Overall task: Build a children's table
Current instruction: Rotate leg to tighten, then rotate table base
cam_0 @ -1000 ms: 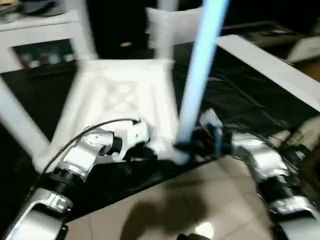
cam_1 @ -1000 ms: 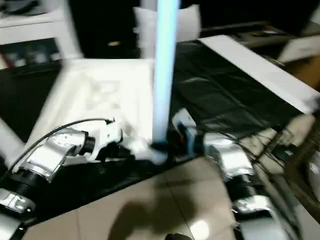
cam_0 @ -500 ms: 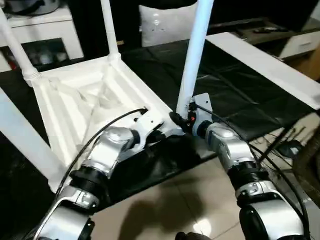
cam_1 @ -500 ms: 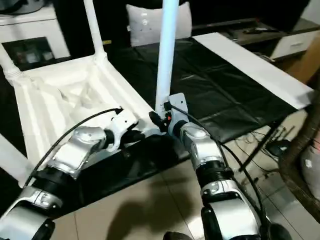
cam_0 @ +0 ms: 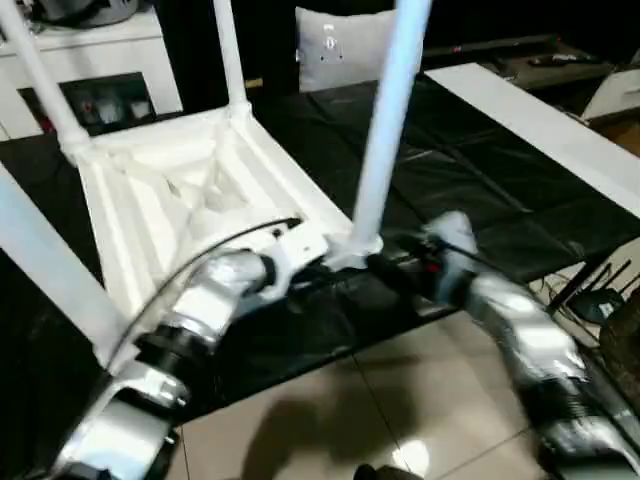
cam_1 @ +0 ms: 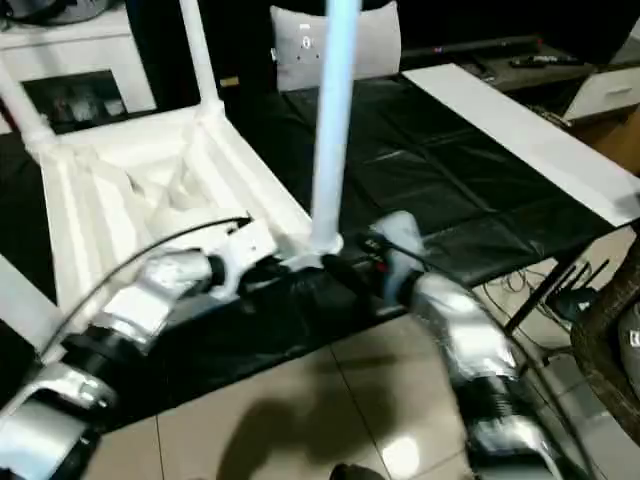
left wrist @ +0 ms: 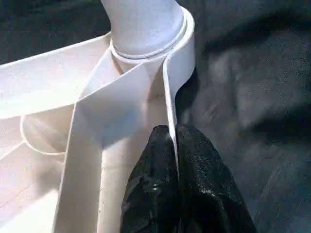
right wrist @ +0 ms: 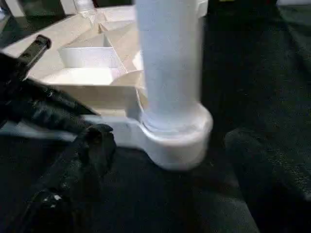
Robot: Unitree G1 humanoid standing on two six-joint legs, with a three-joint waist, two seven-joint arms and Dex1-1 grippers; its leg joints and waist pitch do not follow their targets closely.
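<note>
Tabletop (cam_0: 190,190) lies upside down, ribbed underside up, on a work surface covered in black sheeting (cam_0: 470,190); its near edge runs along the near edge of that surface; tiled floor (cam_0: 330,420) below. Four legs stand up from the corner sockets: near-right leg (cam_0: 385,130), far-right leg (cam_0: 228,50), far-left leg (cam_0: 40,75), near-left leg (cam_0: 45,265).

Left gripper (left wrist: 174,145) is at the near-right corner of the tabletop; its two black fingers are pressed together on the thin outer rim wall (left wrist: 170,92) just beside the socket (left wrist: 187,36); one finger inside the rim, one outside.

Right gripper (right wrist: 160,145) sits at the same corner, on the outer side of the socket; fingers apart, one finger (right wrist: 92,150) to one side of the socket base and the other to the far side; neither touches the leg, gaps show on both sides.

White cabinet (cam_0: 90,60) stands behind the far-left corner; a white cushion (cam_0: 340,45) behind the far edge; a long white board (cam_0: 530,125) lies along the right edge of the sheeting.
</note>
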